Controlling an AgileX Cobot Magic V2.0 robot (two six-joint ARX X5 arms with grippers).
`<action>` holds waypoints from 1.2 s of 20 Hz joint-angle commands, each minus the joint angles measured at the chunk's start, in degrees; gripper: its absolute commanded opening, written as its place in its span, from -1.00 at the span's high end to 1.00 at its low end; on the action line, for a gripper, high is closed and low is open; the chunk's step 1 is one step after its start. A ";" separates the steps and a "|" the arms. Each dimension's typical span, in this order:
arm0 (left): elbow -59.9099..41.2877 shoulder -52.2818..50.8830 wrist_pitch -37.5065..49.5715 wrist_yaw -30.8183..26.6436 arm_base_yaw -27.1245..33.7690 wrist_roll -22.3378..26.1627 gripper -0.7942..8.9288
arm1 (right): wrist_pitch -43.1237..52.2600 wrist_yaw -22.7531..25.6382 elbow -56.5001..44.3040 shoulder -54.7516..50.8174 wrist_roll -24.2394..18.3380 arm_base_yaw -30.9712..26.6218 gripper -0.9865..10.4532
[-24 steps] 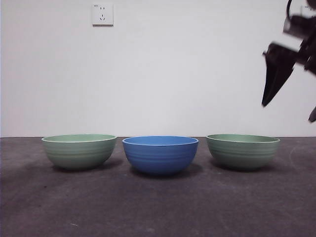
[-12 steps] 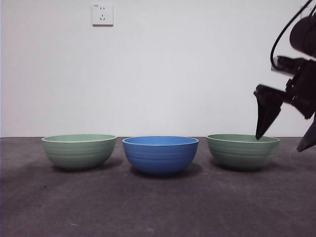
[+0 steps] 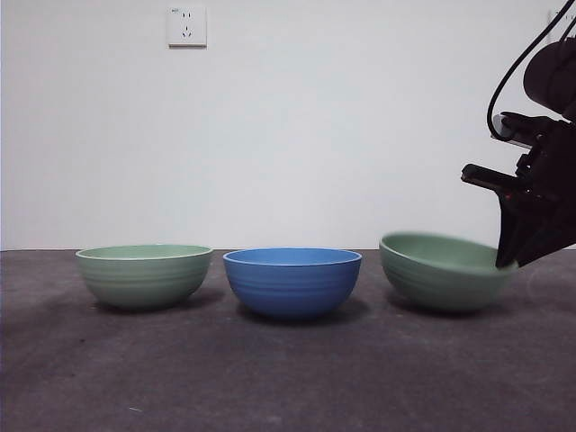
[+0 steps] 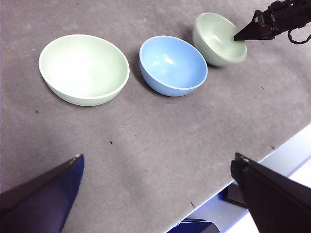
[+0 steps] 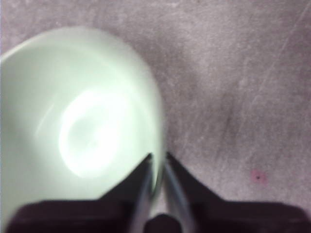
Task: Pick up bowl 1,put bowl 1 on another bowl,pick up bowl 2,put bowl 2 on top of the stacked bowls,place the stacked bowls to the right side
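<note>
So far only the very 1st step is getting under way: the right gripper [image 3: 517, 256] is pinching the near rim of the pale green bowl 1 [image 3: 438, 273], with 1 jaw inside the wall and 1 outside, as the right wrist view is showing [image 5: 158, 167], where the 2 jaws are sitting almost together with just the thin rim between them. Bowl 1 is tilting, its gripped side dipping while its base is seemingly resting on the dark table [image 3: 288, 378] or just leaving it; I cannot tell which from these views. Nothing is stacked yet. Another bowl [image 3: 292, 282], the blue one, is sitting upright in the middle of the row, just beside bowl 1 but apart from it, and bowl 2 [image 3: 144, 274], the other pale green one, is standing upright on the far side of the blue bowl, also apart from it. The left gripper [image 4: 155, 189] is waiting high above the table edge with its jaws spread wide and holding nothing, looking down on all 3 bowls. By my judgement, almost everything is remaining: bowl 1 is needing to be lifted clear and nested into the blue bowl, bowl 2 is needing to be picked up and set on top of those 2, and the finished stack of 3 is then needing to be carried to the right side.
</note>
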 commanded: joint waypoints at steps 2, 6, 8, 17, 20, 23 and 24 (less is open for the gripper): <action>0.20 -0.04 0.26 -0.09 0.04 0.39 -0.64 | 0.57 0.07 0.04 0.48 0.87 0.20 0.85; 0.20 -0.04 0.26 -0.09 0.04 0.39 -0.64 | 0.92 -0.07 0.26 -1.73 1.09 0.20 0.85; 0.20 -0.04 0.28 -0.09 0.04 0.39 -0.64 | 0.92 -0.35 0.31 -5.18 1.44 0.90 0.85; 0.20 -0.04 0.39 -0.11 -0.04 0.39 -0.64 | -10.78 0.15 12.92 -9.44 -0.72 13.94 0.85; 0.20 -0.04 0.37 -0.17 -0.83 0.39 -0.64 | -10.88 2.84 16.72 -5.99 -0.72 18.23 0.85; 0.20 -0.04 0.35 -0.22 -1.86 0.39 -0.64 | -11.21 3.02 20.61 0.57 -0.68 20.61 0.85; 0.20 -0.04 0.33 -0.26 -2.05 0.39 -0.64 | -11.39 3.13 21.84 2.93 -0.66 21.20 0.85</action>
